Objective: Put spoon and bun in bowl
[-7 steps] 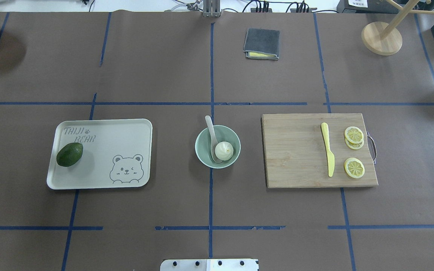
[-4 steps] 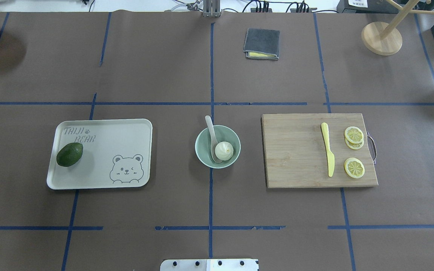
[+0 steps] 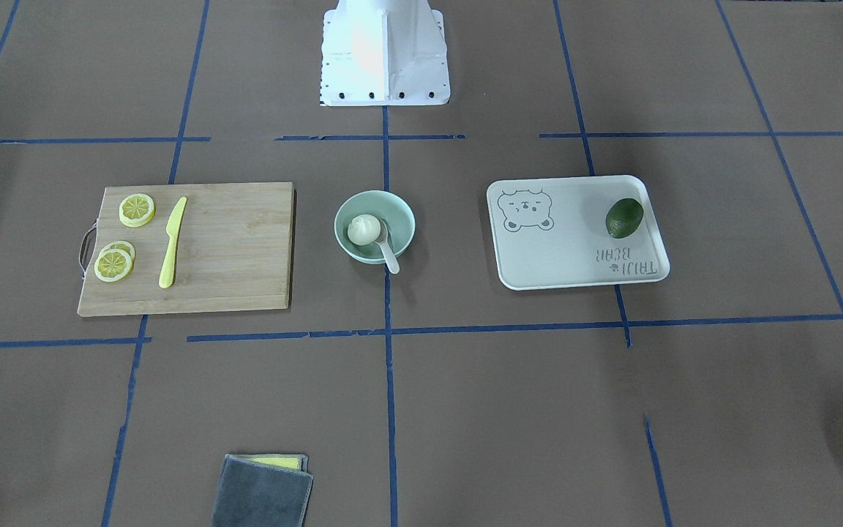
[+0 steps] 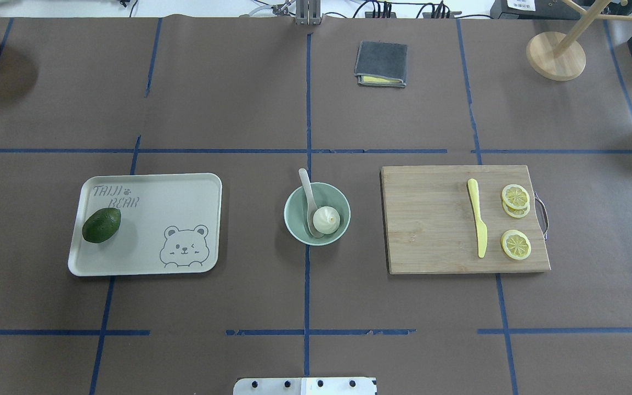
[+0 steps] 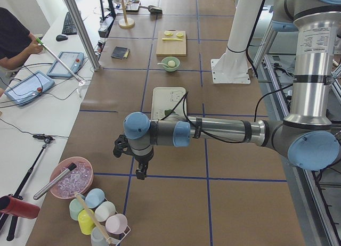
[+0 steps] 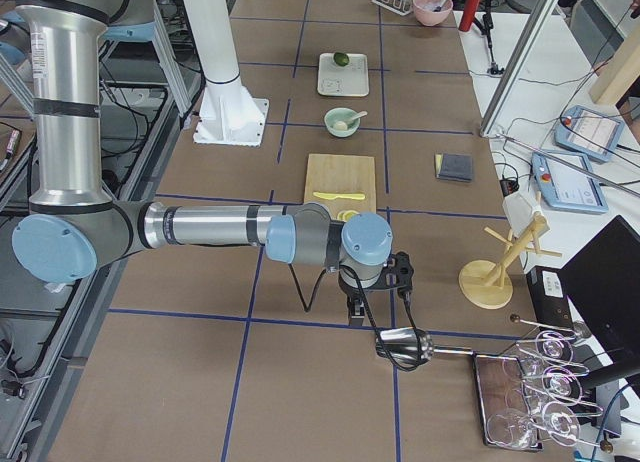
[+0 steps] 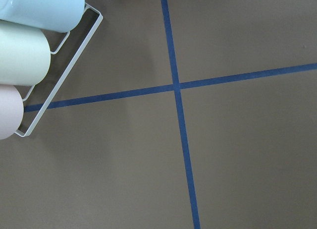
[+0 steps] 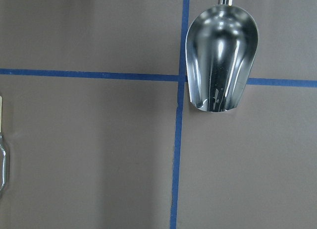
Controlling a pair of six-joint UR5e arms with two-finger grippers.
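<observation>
Bench (image 4: 239,109): brown paper top crossed by blue tape lines.
Left arm (image 5: 213,131): stretched out low toward the bench's left end.
Right arm (image 6: 210,227): stretched out low toward the bench's right end.
Cutting board (image 4: 431,219): wooden, lying flat between the bench's middle and its right end.
Tray (image 4: 173,197): white with a bear print, lying flat between the middle and the left end.
Bowl (image 4: 292,222): pale green, at the middle of the bench, between tray and board and apart from both.
Left gripper (image 5: 140,172): pointing down above the bench near the left end, close to a rack of pastel cups (image 7: 25,55). I cannot tell whether its fingers are released or clenched; nothing shows in them.
Right gripper (image 6: 356,309): pointing down near the right end, well above the bench, near a metal scoop (image 8: 222,55) that lies on it. Its finger state cannot be told either; it is empty too.
Bun (image 4: 326,219): white, inside the bowl, on the side toward the board.
Spoon (image 4: 306,186): scoop end down in the bowl, touching the bun; handle leaning over the rim toward the operators' edge.
Green fruit (image 4: 101,225): on the tray's left half; possibly an avocado.
Knife (image 4: 478,219): yellow, on the board.
Lemon slices (image 4: 515,219): three, on the board beside the knife, toward the right end.
</observation>
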